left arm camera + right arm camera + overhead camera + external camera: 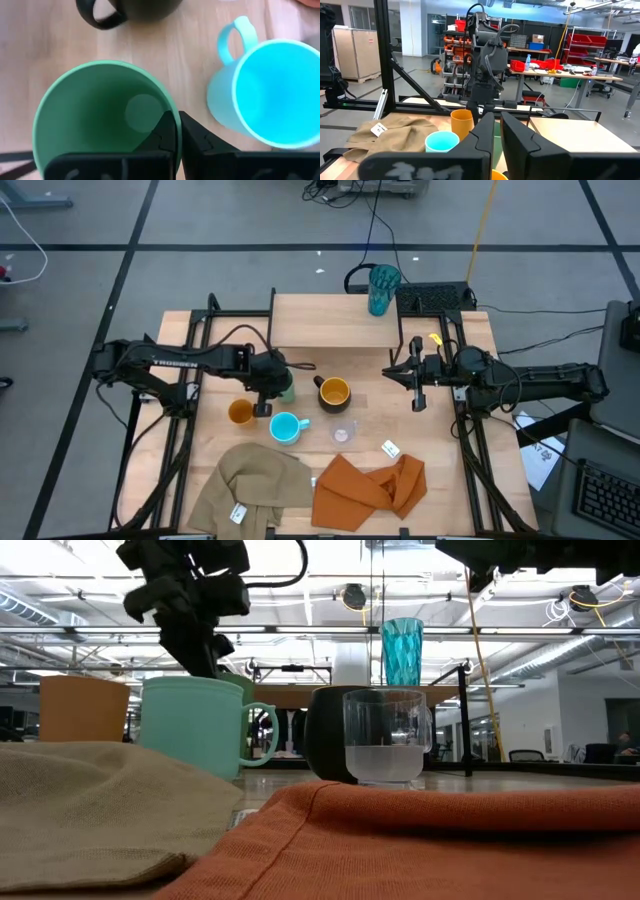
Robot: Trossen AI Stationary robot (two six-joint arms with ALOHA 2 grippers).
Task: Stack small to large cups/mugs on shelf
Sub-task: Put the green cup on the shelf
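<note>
The green cup (100, 120) stands upright at table centre, mouth up and empty, its rim pinched between the left gripper (177, 131) fingers. The light blue mug (285, 427) sits at its 6 o'clock, the black mug (332, 391) at 3. The teal tumbler (382, 288) stands on the shelf (320, 325). The right gripper (418, 397) hovers, fingers nearly together, holding nothing.

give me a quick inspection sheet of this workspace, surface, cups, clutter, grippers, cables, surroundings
Surface: wooden table, no spills seen.
Job's things: teal tumbler on the shelf; green cup, black mug, light blue mug, orange cup, clear cup on the table.
Clutter: tan cloth, orange cloth.
Grippers: left gripper pinching the green cup's rim; right gripper idle, fingers together.
Cables: black cable on the floor.
Surroundings: workshop benches, shelving.
</note>
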